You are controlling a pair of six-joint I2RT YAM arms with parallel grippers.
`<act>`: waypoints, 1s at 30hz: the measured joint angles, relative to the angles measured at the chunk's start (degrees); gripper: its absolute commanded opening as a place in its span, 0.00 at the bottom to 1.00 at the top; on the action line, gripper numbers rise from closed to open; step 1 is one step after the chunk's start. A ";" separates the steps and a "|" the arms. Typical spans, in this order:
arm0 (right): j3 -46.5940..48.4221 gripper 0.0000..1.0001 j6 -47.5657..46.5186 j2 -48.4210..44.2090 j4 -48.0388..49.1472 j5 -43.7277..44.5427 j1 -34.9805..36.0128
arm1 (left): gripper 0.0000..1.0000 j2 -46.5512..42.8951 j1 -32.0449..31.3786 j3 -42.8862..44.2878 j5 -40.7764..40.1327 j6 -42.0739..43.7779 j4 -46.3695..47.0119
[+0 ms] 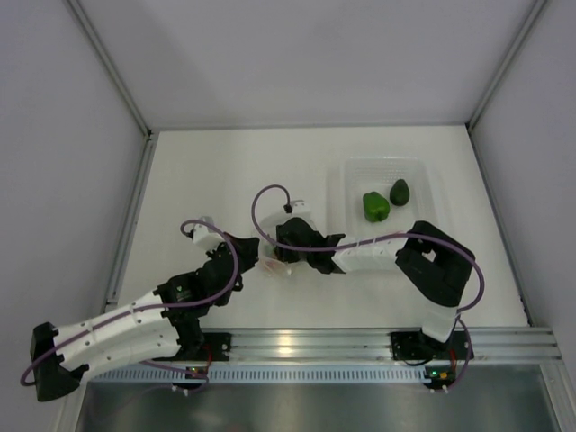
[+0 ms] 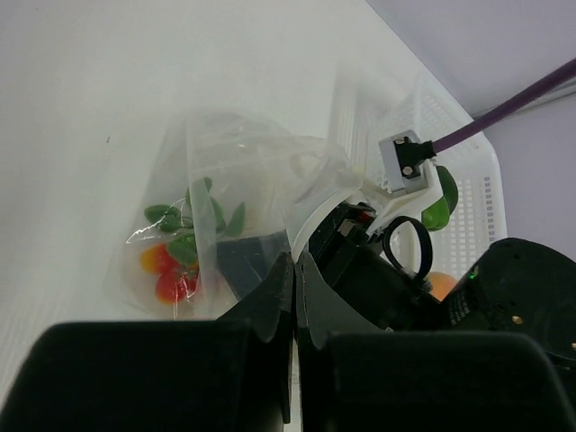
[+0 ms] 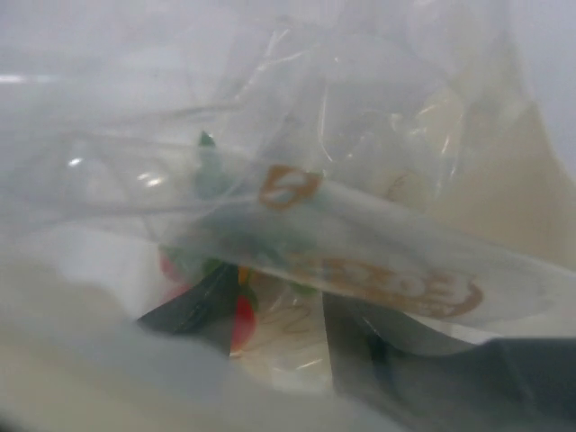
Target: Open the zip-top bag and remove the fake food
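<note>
white table [image 1: 225, 171] | left tool [image 2: 293, 270] clamped on zip-top bag [image 2: 234, 162] | right tool [image 3: 270, 310] apart inside it

Both arms reach inward, left end effector [image 2: 294, 270] clamped, right end effector [image 1: 281, 256] just beside it

zip-top bag [image 2: 236, 171]: clear, crinkly, glossy, orange print on the film. Stands bunched up on the desk [image 1: 225, 171], front-centre, mouth open, near edge pinched in the closed left claw [image 2: 293, 292].
tomato sprig [image 2: 175, 261]: at the bottom of the bag, red-orange tomatoes with green leaves.
green pepper [image 1: 376, 206] and avocado [image 1: 400, 191]: side by side in the clear tray [image 1: 382, 163], right of the bag.
peach [image 2: 441, 285]: only an orange sliver shows, can't tell where it sits.
</note>
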 measured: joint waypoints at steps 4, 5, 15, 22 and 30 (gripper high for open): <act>-1.18 0.45 0.39 -1.29 3.80 -1.29 0.00 | 0.00 0.00 0.00 -0.79 0.00 -0.92 0.00; -1.14 0.46 0.37 -1.29 4.55 -1.53 0.00 | 0.00 -0.02 0.00 -0.96 0.00 -1.14 0.00; 3.21 0.36 1.05 5.35 5.57 0.70 -0.13 | 0.00 0.20 0.00 -1.38 0.37 -3.06 0.02; 4.76 0.00 1.55 8.70 8.50 2.49 -0.59 | 0.00 1.11 0.00 -1.55 0.83 -3.63 0.02; 2.14 0.00 0.87 7.15 10.93 3.15 -0.74 | 0.00 0.35 0.00 -2.23 0.79 -3.65 0.02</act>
